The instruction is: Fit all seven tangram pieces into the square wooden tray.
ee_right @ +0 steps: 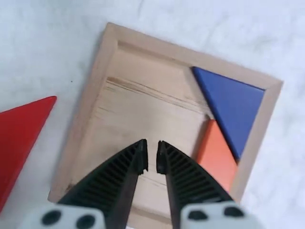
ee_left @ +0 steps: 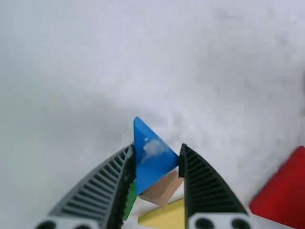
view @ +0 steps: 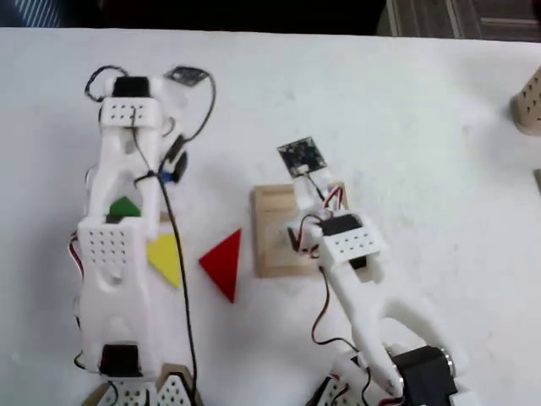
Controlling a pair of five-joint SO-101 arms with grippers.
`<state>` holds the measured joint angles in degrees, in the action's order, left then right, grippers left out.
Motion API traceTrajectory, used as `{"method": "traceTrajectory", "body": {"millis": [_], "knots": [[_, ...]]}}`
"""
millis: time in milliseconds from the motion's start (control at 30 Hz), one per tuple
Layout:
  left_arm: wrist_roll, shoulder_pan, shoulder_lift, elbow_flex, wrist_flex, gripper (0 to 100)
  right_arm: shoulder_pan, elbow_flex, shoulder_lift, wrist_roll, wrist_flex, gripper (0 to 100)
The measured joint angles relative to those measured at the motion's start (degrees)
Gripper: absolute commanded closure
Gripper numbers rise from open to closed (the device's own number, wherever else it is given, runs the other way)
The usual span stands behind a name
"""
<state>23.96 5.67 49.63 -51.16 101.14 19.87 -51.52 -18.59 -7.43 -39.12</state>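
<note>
My left gripper [ee_left: 156, 148] is shut on a small light-blue triangle [ee_left: 151, 155], one finger on each side of it. Just behind it lie a tan piece [ee_left: 162, 191], a yellow piece [ee_left: 164, 217] and a sliver of green piece [ee_left: 131, 200]. From above, the yellow piece [view: 166, 258] and green piece [view: 125, 205] peek out from under the left arm. A red triangle [view: 224, 262] lies between the arms. My right gripper [ee_right: 151, 143] hangs shut and empty over the square wooden tray [ee_right: 102, 81]. The tray holds a dark-blue triangle [ee_right: 233, 107] and an orange piece [ee_right: 217, 155].
A black cable [view: 179, 279] trails along the left arm past the yellow piece. A perforated wooden object [view: 528, 103] stands at the right edge. The table's far edge [view: 254, 32] runs along the back, with bare white surface between it and the arms.
</note>
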Motion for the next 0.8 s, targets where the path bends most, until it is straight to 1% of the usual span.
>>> {"method": "traceTrajectory", "body": {"millis": [67, 167, 333, 433, 633, 733, 800], "knots": [[-2.1, -1.8, -2.6, 0.3, 0.0, 94, -1.8, 1.2, 0.0, 0.0, -1.8, 95.4], [-4.7, -5.2, -7.6, 4.5, 0.0, 94, -5.5, 2.6, 0.0, 0.0, -3.8, 95.4], [-5.4, -14.1, -14.7, 14.9, 0.1, 94, -10.8, 3.5, 0.0, 0.0, -5.0, 95.7], [-5.4, -19.7, -16.7, 19.7, 0.1, 94, -14.3, 3.7, 0.0, 0.0, -5.6, 95.7], [-5.4, -28.7, -17.0, 28.1, -7.3, 94, -18.5, 3.7, 0.0, 0.0, -6.0, 95.7], [-5.4, -32.9, -17.0, 31.7, -11.3, 94, -19.0, 3.7, 0.0, 0.0, -6.0, 95.7], [-5.5, -35.5, -17.0, 32.1, -12.5, 94, -19.0, 3.7, 0.0, 0.0, -6.0, 95.7]]}}
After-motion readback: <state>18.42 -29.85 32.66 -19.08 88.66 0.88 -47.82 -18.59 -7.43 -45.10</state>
